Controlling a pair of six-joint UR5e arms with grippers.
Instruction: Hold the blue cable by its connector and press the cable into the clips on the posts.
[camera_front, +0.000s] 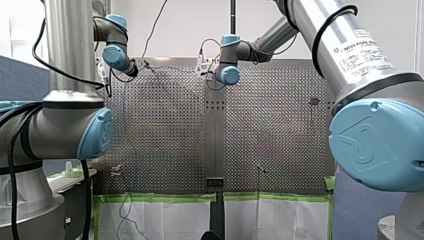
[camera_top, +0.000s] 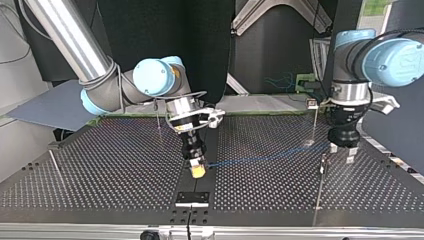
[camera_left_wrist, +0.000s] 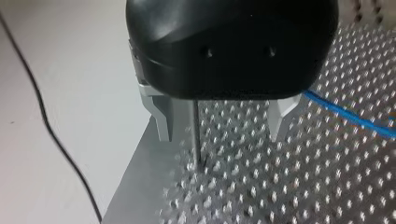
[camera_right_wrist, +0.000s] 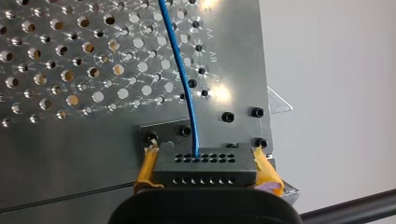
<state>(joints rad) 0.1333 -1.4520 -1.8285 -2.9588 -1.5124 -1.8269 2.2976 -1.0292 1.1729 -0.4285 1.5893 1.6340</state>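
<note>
In the right wrist view my right gripper (camera_right_wrist: 205, 175) is shut on the black connector (camera_right_wrist: 205, 167), gripped between its yellow pads (camera_right_wrist: 145, 169). The blue cable (camera_right_wrist: 183, 84) leaves the connector and runs over the perforated plate. In the top view the right gripper (camera_top: 198, 171) hangs low over the table's middle, and the blue cable (camera_top: 270, 158) stretches from it toward my left gripper (camera_top: 342, 154). The left gripper (camera_left_wrist: 219, 137) is open, with a thin metal post (camera_left_wrist: 197, 140) standing between its fingers. The blue cable (camera_left_wrist: 348, 116) passes beside one finger.
More thin posts stand on the perforated table (camera_top: 100, 170): one with a clip (camera_top: 311, 104) behind the left gripper, one nearer the front edge (camera_top: 319, 187), one behind the right gripper (camera_top: 158, 117), one at the top view's left (camera_top: 56, 167). A black bracket (camera_top: 192, 198) sits at the front middle.
</note>
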